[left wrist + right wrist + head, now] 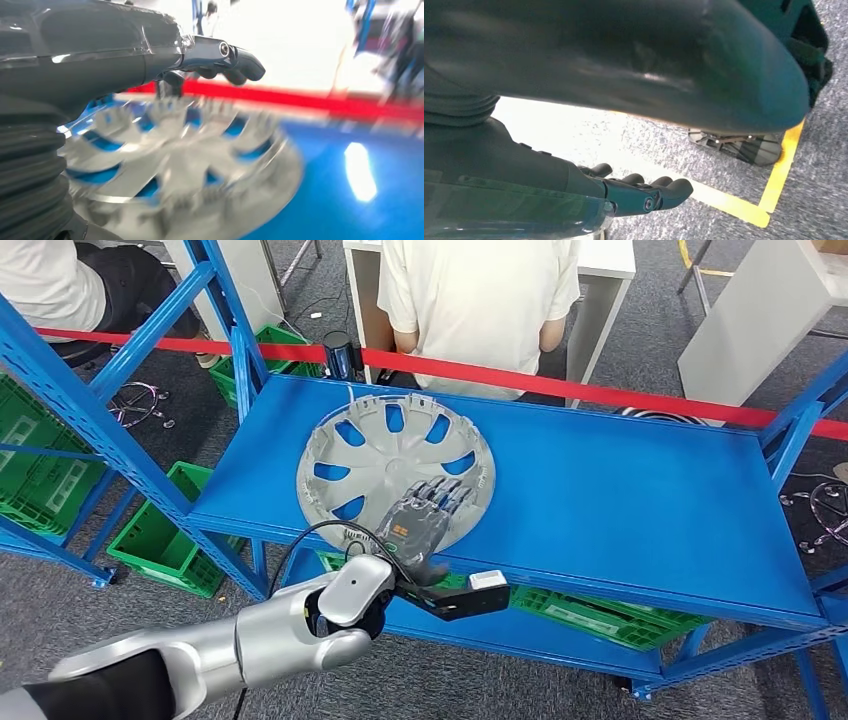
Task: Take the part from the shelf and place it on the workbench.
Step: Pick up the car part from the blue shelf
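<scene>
1. Hubcap (395, 472) lies flat on the blue shelf (620, 500), toward its left half and near the front edge, with its ribbed inner face turned up.
2. Left hand (420, 518) rests over the hubcap's near rim, fingers (440, 494) spread flat across the spokes and closed on nothing; the thumb hangs at the shelf's front edge. No grip is established.
3. Right hand (624, 192) hangs over the grey floor (824, 165), fingers extended and holding nothing.
4. Risk: a wide, thin disc gripped at one rim by one hand is likely to tip or slip free when lifted.
5. Risk: fingers may snag in the spoke openings.
6. Risk: dragging the hubcap forward could drop it off the shelf edge.
7. Risk: a person (480, 310) sits just behind the shelf, beyond the red tape (600, 388); a wide swing could come close.
</scene>
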Controlling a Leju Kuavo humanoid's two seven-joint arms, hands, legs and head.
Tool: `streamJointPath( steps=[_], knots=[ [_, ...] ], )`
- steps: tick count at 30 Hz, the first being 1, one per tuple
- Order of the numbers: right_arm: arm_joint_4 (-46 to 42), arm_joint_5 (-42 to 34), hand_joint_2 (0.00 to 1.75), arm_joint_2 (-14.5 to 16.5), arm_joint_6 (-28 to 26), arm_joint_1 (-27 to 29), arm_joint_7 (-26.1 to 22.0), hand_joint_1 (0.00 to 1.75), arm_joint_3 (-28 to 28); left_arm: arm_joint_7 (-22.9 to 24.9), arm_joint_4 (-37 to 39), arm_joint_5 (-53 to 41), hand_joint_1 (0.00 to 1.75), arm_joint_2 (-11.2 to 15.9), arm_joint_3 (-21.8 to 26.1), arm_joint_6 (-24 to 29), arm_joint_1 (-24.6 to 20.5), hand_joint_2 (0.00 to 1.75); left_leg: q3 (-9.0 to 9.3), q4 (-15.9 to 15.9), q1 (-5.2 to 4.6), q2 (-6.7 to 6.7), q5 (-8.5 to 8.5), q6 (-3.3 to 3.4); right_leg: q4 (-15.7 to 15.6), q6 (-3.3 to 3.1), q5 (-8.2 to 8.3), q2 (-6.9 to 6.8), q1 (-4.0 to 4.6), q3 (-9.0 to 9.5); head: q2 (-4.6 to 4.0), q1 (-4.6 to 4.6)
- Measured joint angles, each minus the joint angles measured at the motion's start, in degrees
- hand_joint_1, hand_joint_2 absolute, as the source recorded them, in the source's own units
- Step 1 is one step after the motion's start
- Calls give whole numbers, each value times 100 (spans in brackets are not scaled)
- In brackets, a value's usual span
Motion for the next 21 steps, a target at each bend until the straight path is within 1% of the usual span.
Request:
streamJointPath(
  steps=[5, 7, 9, 12, 13, 14, 15, 17, 18, 19, 21],
  knots=[
    [-1, 11, 0, 1, -50, 20, 1, 0, 1, -803, -51, -608, 0, -174, 140, 1300, 210, 175, -1, 0, 0, 5, 0, 0, -2, 0, 0, 0, 0, 0, -1, -1],
    [-1, 20, 0, 2, -62, 20, 2, 0, 2, -1091, -92, -754, 0, -234, 190, 1735, 291, 175, 0, 0, 0, 10, -1, 1, -3, 1, 1, 0, -1, 0, 0, -1],
    [-1, 23, 0, 3, -66, 20, 2, 0, 3, -1213, -122, -798, 0, -279, 222, 1908, 359, 175, 0, -1, 0, 17, -1, 1, -3, 2, 2, 1, -1, 0, 0, 0],
    [-1, 22, 0, 11, -66, 21, 2, 0, 5, -1285, -147, -803, 0, -331, 293, 1935, 443, 175, 1, -1, 0, 23, 0, 1, -4, 3, 3, 1, -1, 0, 0, -1],
    [-1, 20, 0, 14, -65, 21, 3, 0, 6, -1209, -153, -794, 0, -345, 312, 1786, 455, 175, 2, -1, 0, 23, 0, 1, -4, 4, 3, 1, 0, 0, 0, -1],
    [-1, 17, 0, 17, -60, 20, 5, 0, 7, -1040, -155, -762, 0, -356, 323, 1479, 455, 175, 2, -1, 0, 23, 0, 1, -4, 4, 3, 1, 0, 0, 0, -1],
    [-1, 14, 0, 18, -49, 18, 10, 0, 8, -775, -152, -697, 0, -362, 329, 964, 442, 175, 2, -1, 0, 22, 0, 1, -4, 4, 3, 1, 0, 0, -1, -1],
    [-1, 9, 0, 18, -3, 15, 24, 0, 10, -149, -111, -454, 0, -358, 326, -447, 393, 175, 3, -1, 0, 23, 1, 2, -4, 4, 5, 2, 0, 0, -1, -1],
    [-1, 9, 0, 18, 23, 14, 33, 0, 12, 89, -72, -306, 0, -352, 324, -1089, 366, 175, 3, -1, 0, 23, 1, 2, -4, 3, 6, 2, 0, 0, -1, -1],
    [-1, 10, 0, 18, 43, 13, 40, 0, 14, 252, -23, -158, 0, -347, 321, -1574, 340, 175, 3, -1, 0, 22, 2, 3, -3, 3, 7, 3, 0, 0, -1, -1],
    [-1, 17, 0, 17, 71, 3, 65, 0, 18, 416, 77, 126, 0, -336, 313, -2134, 277, 175, 2, 0, 0, 21, 4, 5, -3, 3, 8, 4, 0, 0, -1, -1]
  ],
)
